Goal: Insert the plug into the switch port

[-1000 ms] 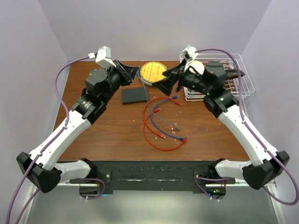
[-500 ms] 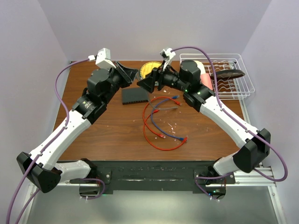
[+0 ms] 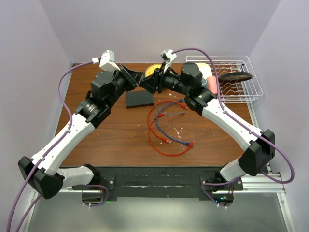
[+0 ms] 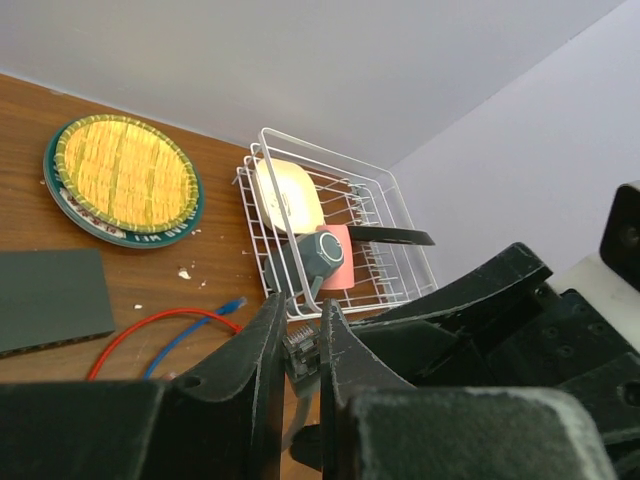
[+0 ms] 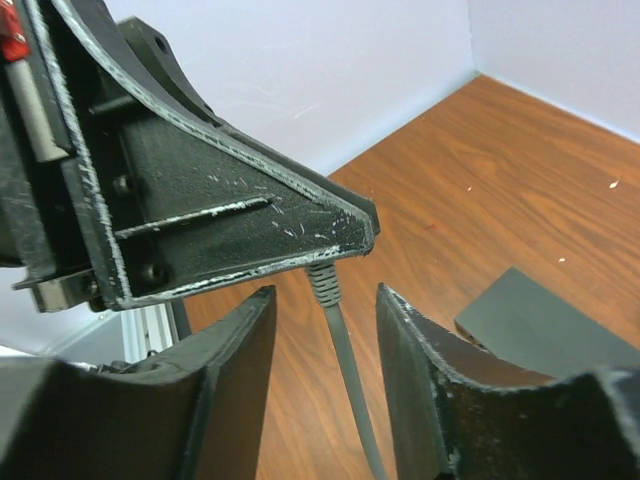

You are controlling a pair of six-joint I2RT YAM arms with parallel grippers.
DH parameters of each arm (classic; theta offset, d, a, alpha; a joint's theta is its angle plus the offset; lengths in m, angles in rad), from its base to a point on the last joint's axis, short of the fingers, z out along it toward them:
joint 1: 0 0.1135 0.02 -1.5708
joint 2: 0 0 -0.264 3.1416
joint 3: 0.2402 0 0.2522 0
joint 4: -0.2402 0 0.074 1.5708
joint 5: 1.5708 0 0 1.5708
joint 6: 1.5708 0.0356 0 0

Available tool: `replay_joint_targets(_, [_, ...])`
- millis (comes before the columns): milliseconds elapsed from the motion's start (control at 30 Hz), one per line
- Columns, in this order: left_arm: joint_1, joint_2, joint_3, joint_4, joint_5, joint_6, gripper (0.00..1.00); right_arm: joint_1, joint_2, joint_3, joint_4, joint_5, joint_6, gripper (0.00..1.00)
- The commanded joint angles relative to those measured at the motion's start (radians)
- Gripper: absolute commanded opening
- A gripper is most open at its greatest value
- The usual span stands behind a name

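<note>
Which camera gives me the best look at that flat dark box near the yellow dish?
Top external: the switch shows there with almost its whole top and outline. The left wrist view cuts the switch off at the picture's left edge; the right wrist view catches only a corner of the switch.

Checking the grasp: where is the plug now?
Left wrist view, lower centre: the plug is pinched in the left gripper, with the switch at far left.
</note>
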Motion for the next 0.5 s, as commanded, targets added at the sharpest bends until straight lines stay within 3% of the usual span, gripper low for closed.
replay_joint_targets(0, [0.002, -0.003, 0.009, 0.053, 0.0, -0.032, 0.0, 0.01, 0.002, 0.025, 0.056, 0.023, 0.006, 0.41])
replay_joint_targets(67, [0.002, -0.003, 0.006, 0.057, 0.009, -0.038, 0.0, 0.01, 0.005, 0.022, 0.062, 0.029, 0.011, 0.28])
replay_joint_targets(100, [0.002, -0.003, 0.004, 0.059, 0.011, -0.037, 0.0, 0.01, 0.008, 0.023, 0.063, 0.032, 0.015, 0.01])
replay_joint_targets(200, [0.002, -0.009, -0.006, 0.062, 0.016, -0.026, 0.01, 0.011, 0.013, 0.028, 0.054, 0.023, 0.012, 0.0])
replay_joint_targets(233, [0.002, -0.02, -0.017, 0.067, 0.016, -0.014, 0.07, 0.01, 0.009, 0.023, 0.049, 0.017, 0.009, 0.0])
replay_joint_targets(267, [0.002, -0.027, -0.025, 0.071, 0.01, 0.003, 0.26, 0.008, -0.001, 0.022, 0.04, 0.017, 0.003, 0.0])
replay_joint_targets(333, [0.002, -0.055, -0.033, 0.071, -0.012, 0.086, 0.45, 0.008, -0.011, 0.015, 0.008, -0.005, -0.018, 0.0])
replay_joint_targets(367, [0.008, -0.066, -0.03, 0.061, -0.041, 0.113, 0.63, 0.007, -0.021, 0.017, -0.012, -0.018, -0.044, 0.0])
replay_joint_targets(433, [0.033, -0.106, -0.028, 0.03, -0.055, 0.182, 0.78, 0.005, -0.028, 0.034, -0.09, -0.043, -0.078, 0.0])
replay_joint_targets(467, [0.045, -0.121, -0.029, 0.03, -0.037, 0.23, 0.9, 0.001, -0.031, 0.041, -0.125, -0.074, -0.115, 0.0])
